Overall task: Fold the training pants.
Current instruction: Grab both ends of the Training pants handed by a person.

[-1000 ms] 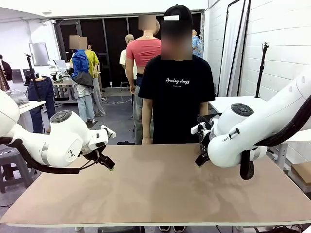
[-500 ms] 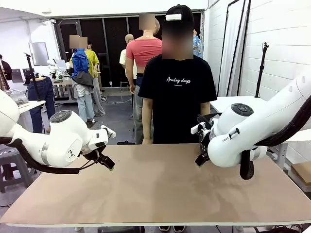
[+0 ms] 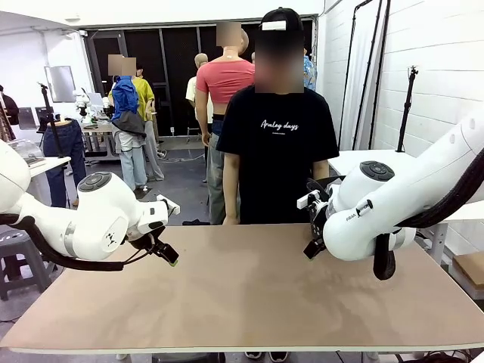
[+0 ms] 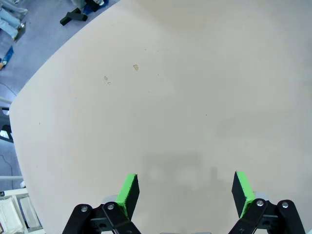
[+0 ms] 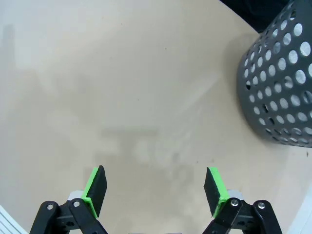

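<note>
Standing behind the tan table (image 3: 242,295) is one person (image 3: 276,151).

The table (image 4: 185,83) is pale beige. The left gripper (image 4: 185,190) and right gripper (image 5: 155,187) are black with green pads (image 4: 128,192). Beyond the right fingers (image 5: 95,187), a dark grey basket (image 5: 280,87) carries rows of round holes.

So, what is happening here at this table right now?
Nothing is being handled at this moment. The robot's left hand and right hand both hang open above the brown table, holding nothing. A person in a black T-shirt stands at the far side, facing the robot. A dark perforated basket stands near the right hand. The folding has not yet begun.
</note>
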Action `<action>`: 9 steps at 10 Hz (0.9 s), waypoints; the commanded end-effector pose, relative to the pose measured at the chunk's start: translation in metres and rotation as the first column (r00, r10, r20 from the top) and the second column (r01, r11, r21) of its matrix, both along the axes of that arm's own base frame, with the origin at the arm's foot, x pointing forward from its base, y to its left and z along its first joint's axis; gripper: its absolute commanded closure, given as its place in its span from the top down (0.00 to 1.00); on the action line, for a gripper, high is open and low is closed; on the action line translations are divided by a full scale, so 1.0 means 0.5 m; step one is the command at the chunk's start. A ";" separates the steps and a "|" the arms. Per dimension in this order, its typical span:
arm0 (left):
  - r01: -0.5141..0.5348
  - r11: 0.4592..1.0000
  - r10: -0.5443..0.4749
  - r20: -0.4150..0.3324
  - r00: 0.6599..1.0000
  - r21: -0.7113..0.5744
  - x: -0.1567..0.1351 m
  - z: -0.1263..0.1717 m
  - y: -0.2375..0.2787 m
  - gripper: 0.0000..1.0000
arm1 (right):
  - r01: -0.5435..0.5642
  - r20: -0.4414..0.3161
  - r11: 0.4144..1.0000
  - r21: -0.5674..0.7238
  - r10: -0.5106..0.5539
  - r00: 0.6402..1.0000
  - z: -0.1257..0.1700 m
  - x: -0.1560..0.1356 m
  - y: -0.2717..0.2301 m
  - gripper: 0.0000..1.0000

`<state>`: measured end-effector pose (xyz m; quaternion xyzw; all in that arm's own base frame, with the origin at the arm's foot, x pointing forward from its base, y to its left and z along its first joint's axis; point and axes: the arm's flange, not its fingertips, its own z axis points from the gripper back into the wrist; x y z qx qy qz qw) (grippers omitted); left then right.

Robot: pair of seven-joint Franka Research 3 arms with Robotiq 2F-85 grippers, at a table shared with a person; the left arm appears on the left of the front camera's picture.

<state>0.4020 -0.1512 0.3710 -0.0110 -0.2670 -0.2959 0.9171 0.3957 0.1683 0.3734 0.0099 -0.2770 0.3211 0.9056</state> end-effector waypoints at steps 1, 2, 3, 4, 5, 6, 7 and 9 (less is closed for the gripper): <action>-0.002 1.000 0.002 0.000 1.000 -0.001 0.001 0.000 0.002 1.00 | 0.000 0.000 1.000 0.001 0.000 1.000 0.000 0.000 0.000 1.00; -0.002 1.000 0.002 0.000 1.000 -0.001 0.001 0.000 0.002 1.00 | 0.000 0.000 1.000 0.001 0.000 1.000 0.000 0.000 0.000 1.00; 0.000 1.000 0.000 0.000 1.000 0.000 0.000 0.000 0.000 1.00 | 0.000 0.000 1.000 0.000 0.000 1.000 0.000 0.000 0.000 1.00; -0.007 1.000 0.007 -0.014 1.000 0.000 -0.005 0.033 -0.005 1.00 | -0.017 -0.014 1.000 0.016 0.018 1.000 0.029 -0.007 -0.001 1.00; -0.032 0.999 0.033 -0.031 0.999 0.019 -0.016 0.082 -0.007 1.00 | -0.023 -0.022 0.999 0.028 0.023 0.999 0.065 -0.020 0.000 1.00; -0.042 0.999 0.043 -0.050 0.998 0.008 -0.023 0.128 -0.009 1.00 | -0.029 -0.016 0.999 0.030 0.029 0.999 0.107 -0.026 0.001 1.00; -0.047 0.999 0.048 -0.065 0.997 0.011 -0.038 0.165 -0.020 1.00 | -0.039 -0.011 0.999 0.025 0.039 0.999 0.152 -0.036 -0.008 1.00; -0.052 0.998 0.053 -0.077 0.996 0.022 -0.059 0.247 -0.030 1.00 | -0.052 -0.011 0.998 0.025 0.052 0.999 0.223 -0.057 -0.016 1.00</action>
